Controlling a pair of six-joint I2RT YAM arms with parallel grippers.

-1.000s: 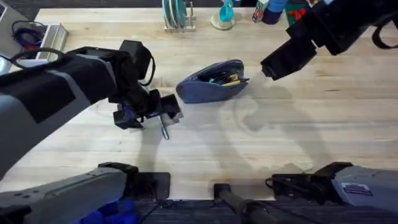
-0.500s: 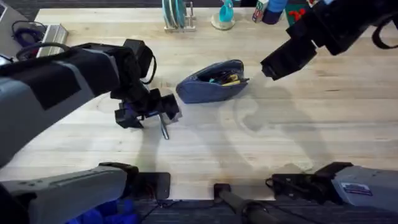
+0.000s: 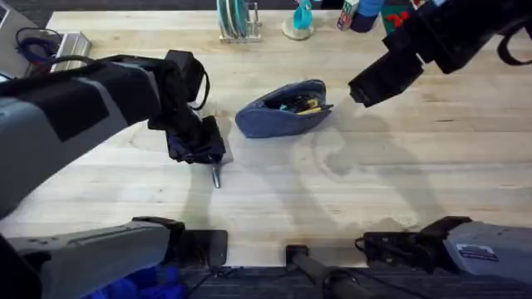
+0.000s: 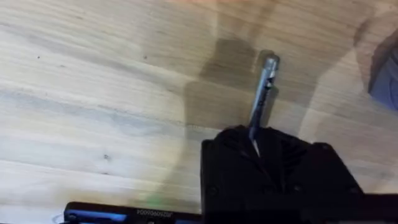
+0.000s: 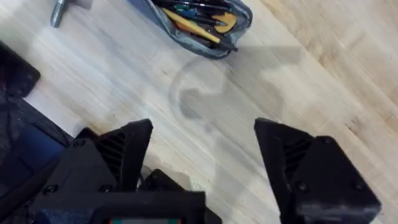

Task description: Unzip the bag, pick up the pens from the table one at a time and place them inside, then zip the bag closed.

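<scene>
Now silver pen (image 4: 262, 93) between left gripper's (image 4: 258, 146) fingers.

Bright, even light; soft shadows.

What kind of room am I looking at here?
Probably a robotics lab workbench: a light wooden butcher-block table, two black robot arms, and household props like an open blue-grey fabric pencil pouch.

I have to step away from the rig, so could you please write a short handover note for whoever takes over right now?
Left gripper: shut on the silver pen, near the table, left of the bag.
Right gripper: open, holding nothing, up to the right of the bag.
Done: bag unzipped, lying open, with a yellow pen and other pens inside.
Left: put the silver pen in the bag, then zip it closed.
</scene>
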